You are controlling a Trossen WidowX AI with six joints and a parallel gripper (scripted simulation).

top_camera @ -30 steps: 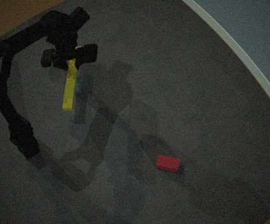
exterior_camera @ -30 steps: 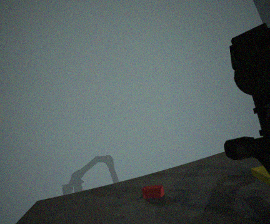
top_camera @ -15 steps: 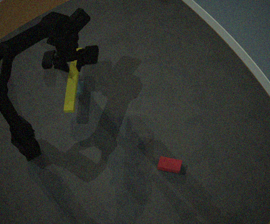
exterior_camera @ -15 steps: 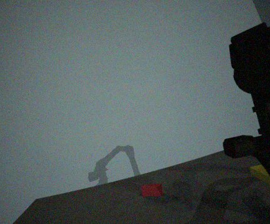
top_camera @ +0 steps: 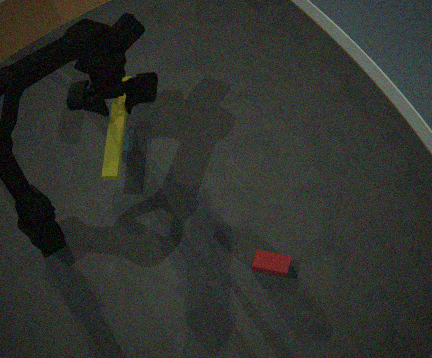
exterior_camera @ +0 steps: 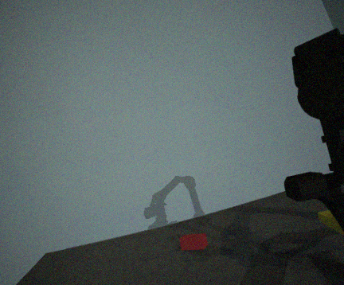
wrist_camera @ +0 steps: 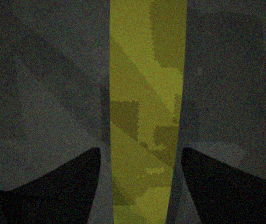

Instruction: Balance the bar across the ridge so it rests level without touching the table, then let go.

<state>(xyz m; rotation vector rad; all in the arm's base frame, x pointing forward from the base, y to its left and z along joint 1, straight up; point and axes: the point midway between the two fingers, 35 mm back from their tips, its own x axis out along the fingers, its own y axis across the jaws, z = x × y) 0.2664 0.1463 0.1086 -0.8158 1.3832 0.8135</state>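
The yellow bar (top_camera: 114,145) (exterior_camera: 330,220) (wrist_camera: 144,75) lies across a small bluish ridge (top_camera: 127,140), mostly hidden under it in the top view. A dark shadow set off to the bar's right suggests that it is raised off the table. Its far end is hidden behind the gripper, so I cannot tell whether it is exactly level. My gripper (top_camera: 118,113) (wrist_camera: 141,155) is open around the bar, with a narrow gap between each finger and the bar's sides in the wrist view.
A red block (top_camera: 272,262) (exterior_camera: 193,241) lies on the dark table, well away from the bar, at lower right in the top view. The table's pale curved rim (top_camera: 378,82) runs along the upper right. Arm shadows cross the table.
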